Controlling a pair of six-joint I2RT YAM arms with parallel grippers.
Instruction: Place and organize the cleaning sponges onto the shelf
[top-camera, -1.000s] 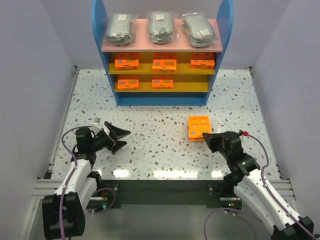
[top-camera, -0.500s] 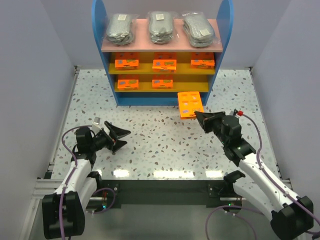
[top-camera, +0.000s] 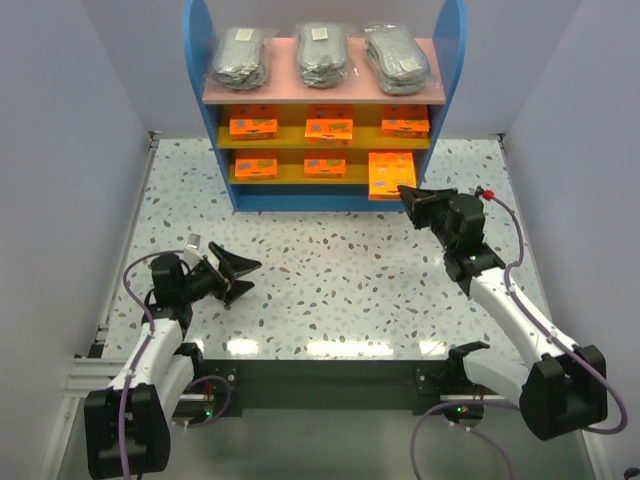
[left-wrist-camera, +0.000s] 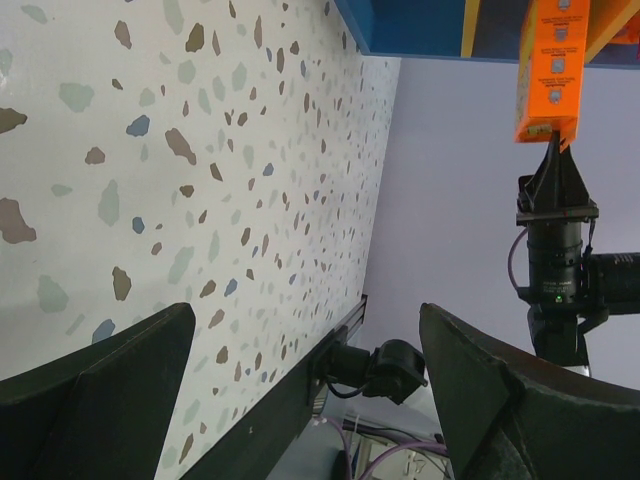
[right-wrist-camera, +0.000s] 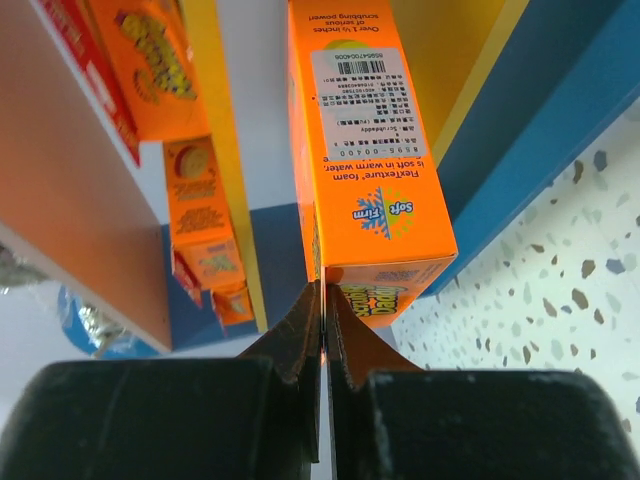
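Note:
The shelf (top-camera: 222, 180) stands at the back, with blue sides, a pink top board and two yellow boards. Three bags of grey pads (top-camera: 322, 54) lie on the top board. Three orange packets (top-camera: 329, 128) line the middle board and two (top-camera: 324, 166) sit on the lower one. My right gripper (top-camera: 404, 192) is shut on the near edge of another orange packet (top-camera: 391, 174), holding it at the lower board's right end. In the right wrist view the fingertips (right-wrist-camera: 323, 300) pinch that packet (right-wrist-camera: 370, 150) by its bottom flap. My left gripper (top-camera: 245, 278) stands open and holds nothing.
The shelf's blue right side panel (right-wrist-camera: 560, 130) is close beside the held packet, and a yellow board edge (right-wrist-camera: 225, 150) lies to its left. Grey walls close in the speckled table (top-camera: 330, 270) on both sides. The left wrist view shows the packet (left-wrist-camera: 555, 70) and the table's near rail (left-wrist-camera: 300, 380).
My right arm has carried the orange packet from the table's right middle forward to the right end of the shelf's lower board. The left arm has not moved.

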